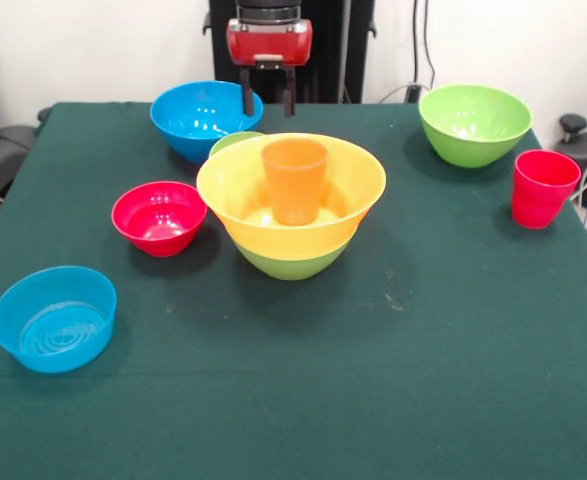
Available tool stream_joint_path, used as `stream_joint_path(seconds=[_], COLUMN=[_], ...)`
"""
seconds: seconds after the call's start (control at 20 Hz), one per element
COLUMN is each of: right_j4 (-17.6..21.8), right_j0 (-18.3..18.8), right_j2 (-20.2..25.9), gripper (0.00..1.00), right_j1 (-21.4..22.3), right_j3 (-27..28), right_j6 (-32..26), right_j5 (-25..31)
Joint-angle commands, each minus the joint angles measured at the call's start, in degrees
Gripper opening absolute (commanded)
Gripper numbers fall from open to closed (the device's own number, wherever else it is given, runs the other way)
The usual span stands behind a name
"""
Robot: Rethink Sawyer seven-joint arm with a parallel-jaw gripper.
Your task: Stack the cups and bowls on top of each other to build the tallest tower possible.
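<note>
A wide yellow bowl (pixel 235 190) sits nested in a big green bowl (pixel 291 264) at the table's middle, and an orange cup (pixel 295 180) stands upright inside it. This low tower is three pieces high. My gripper (pixel 268 108) hangs open and empty behind the tower, near the big blue bowl (pixel 203 118). A small green bowl (pixel 235 142) peeks out behind the wide bowl's rim. A small red bowl (pixel 160 217) is left of the tower and a small blue bowl (pixel 55 318) is front left. A second big green bowl (pixel 474 123) and a red cup (pixel 543 188) stand on the right. The yellow cup is not in view.
The dark green table (pixel 403 380) stretches in front of and to the right of the tower. The robot's black pedestal (pixel 323 50) stands behind the far edge. Dark equipment and cables lie off the table at both sides.
</note>
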State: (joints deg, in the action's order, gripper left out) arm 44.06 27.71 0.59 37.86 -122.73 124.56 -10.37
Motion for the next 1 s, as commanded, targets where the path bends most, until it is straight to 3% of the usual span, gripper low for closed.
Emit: stream_joint_path(seconds=[0.05, 0.65, 0.95, 1.0], right_j4=[-0.71, -0.39, -0.12, -0.16], right_j0=[-2.51, 1.23, 5.54, 4.79], right_j2=[-2.18, 3.02, 5.91, 4.95], gripper=[1.0, 1.0, 1.0, 1.0], right_j1=[-3.99, 2.68, -5.43, -5.99], right_j3=[7.76, 4.91, 5.26, 5.39], right_j6=[3.41, 1.58, 2.85, 3.11], right_j5=[-3.26, 5.83, 5.3, 4.46])
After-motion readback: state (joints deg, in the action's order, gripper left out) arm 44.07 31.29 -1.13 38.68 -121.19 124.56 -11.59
